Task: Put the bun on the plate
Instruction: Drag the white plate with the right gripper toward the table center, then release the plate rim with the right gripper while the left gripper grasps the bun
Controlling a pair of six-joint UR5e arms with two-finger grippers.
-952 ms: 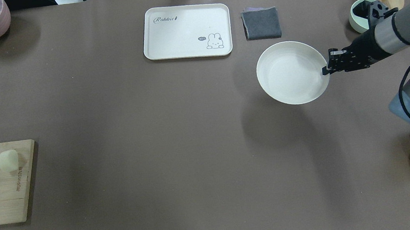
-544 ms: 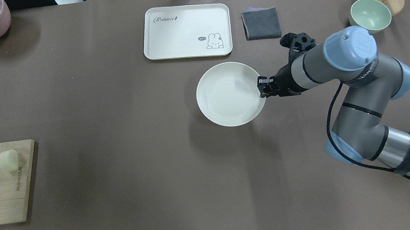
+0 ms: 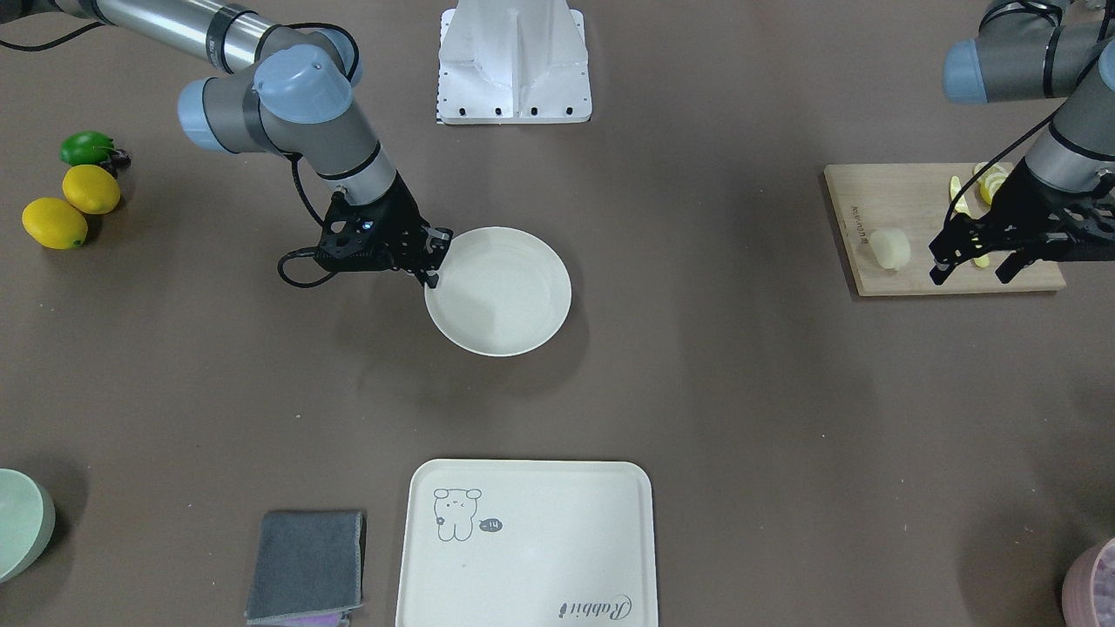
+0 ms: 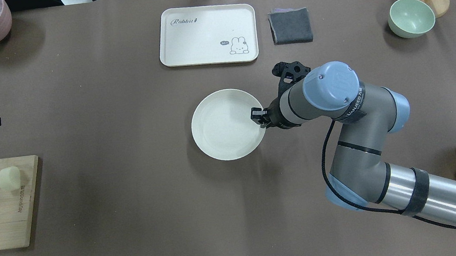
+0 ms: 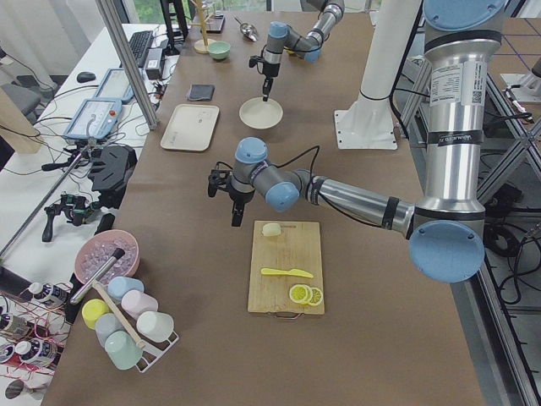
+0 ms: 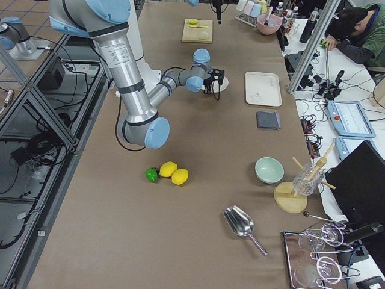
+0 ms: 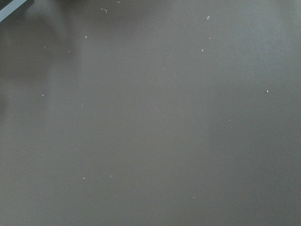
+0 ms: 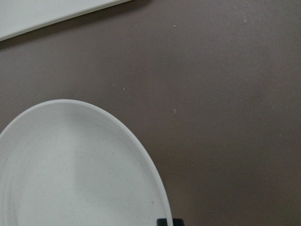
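The right gripper [image 4: 257, 117] grips the rim of the plate [image 4: 223, 128] at mid-table. The left gripper [image 3: 967, 272] hangs with its fingers spread wide near the bun [image 3: 890, 248], which sits on the wooden cutting board [image 3: 871, 192], well apart from the plate. A clean finish likely means setting the plate flat before release, then closing gently across the soft bun's sides.
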